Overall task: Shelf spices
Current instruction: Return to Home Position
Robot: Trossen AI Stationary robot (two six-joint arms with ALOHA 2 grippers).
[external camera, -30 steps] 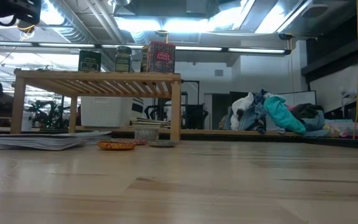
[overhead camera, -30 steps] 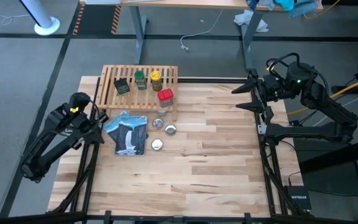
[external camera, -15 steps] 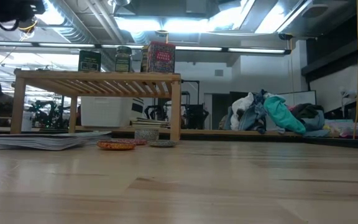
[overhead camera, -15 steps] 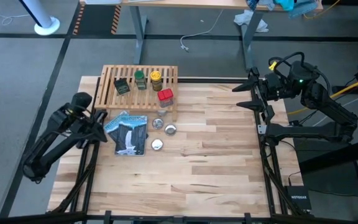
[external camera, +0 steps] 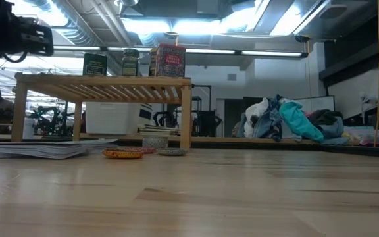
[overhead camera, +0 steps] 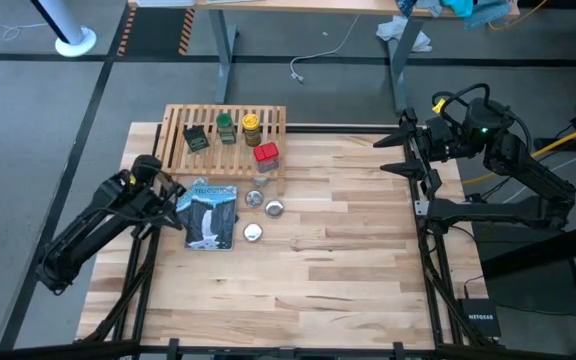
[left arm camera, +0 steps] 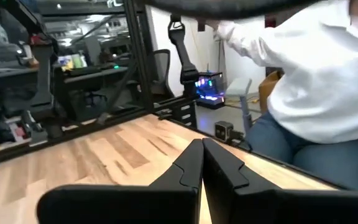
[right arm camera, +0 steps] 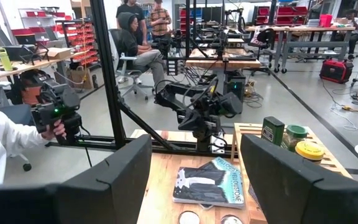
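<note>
Low view: red tin (external camera: 170, 60) largely hides yellow-capped jar (overhead camera: 252, 127); shelf (overhead camera: 174, 150) runs nine-to-three; left jaws pressed together, right jaws spread.

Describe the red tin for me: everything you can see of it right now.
The red tin is a small boxy container. Its top is red from above, and from table height its dark red face carries a printed label too small to read. It stands upright on the shelf, by the corner nearest the table's middle, apart from the yellow-capped jar. Only the slats touch it; the left gripper and right gripper are both clear of it.
</note>
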